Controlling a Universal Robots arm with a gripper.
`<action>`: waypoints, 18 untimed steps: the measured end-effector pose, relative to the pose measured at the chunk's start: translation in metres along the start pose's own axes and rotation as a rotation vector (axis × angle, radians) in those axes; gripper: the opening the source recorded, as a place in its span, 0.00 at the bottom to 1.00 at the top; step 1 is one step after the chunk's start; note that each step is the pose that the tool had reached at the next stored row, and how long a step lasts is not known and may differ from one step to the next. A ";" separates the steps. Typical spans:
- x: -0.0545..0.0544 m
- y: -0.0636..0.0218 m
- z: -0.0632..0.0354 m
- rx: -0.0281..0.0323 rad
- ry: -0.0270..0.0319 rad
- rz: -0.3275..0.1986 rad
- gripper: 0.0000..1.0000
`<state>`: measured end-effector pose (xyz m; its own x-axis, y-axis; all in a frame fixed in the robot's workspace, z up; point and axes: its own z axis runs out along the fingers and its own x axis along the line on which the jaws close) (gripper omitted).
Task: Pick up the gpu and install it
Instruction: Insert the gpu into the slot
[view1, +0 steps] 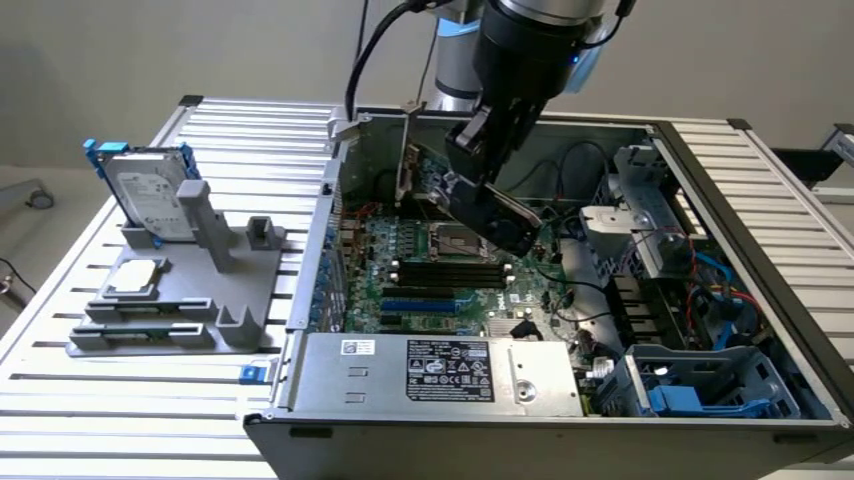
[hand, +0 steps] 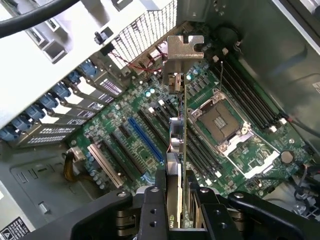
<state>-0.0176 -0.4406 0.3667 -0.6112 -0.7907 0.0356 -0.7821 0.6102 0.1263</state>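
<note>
My gripper (view1: 478, 160) hangs inside the open computer case (view1: 747, 200), shut on the gpu (view1: 497, 212). The card is tilted above the motherboard (view1: 427, 270), black cooler face showing, over the CPU socket (view1: 454, 238) and apart from the board. In the wrist view the gpu (hand: 176, 145) appears edge-on between my gripper (hand: 177, 200) fingers (hand: 152, 210). Its metal end bracket (hand: 184, 50) points toward the case's rear slot openings. A blue expansion slot (hand: 145, 140) lies on the board beside the card's line; the same blue slot (view1: 420, 303) shows nearer the power supply.
A silver hard drive with blue rails (view1: 144, 190) and a small silver chip (view1: 136, 278) sit on a grey fixture (view1: 174, 300) at the exterior view's left. The power supply (view1: 441, 372) lies along the case's near edge. Cables (view1: 694, 280) and drive cages crowd the right side.
</note>
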 end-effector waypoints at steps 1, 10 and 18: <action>0.000 0.0000 0.0001 0.0071 -0.0076 -0.010 0.26; 0.000 -0.0002 0.0020 0.0534 -0.0349 -0.142 0.26; 0.000 -0.0007 0.0058 0.0579 -0.0225 -0.286 0.26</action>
<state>-0.0177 -0.4405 0.3608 -0.3667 -0.9302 -0.0154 -0.9284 0.3648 0.0712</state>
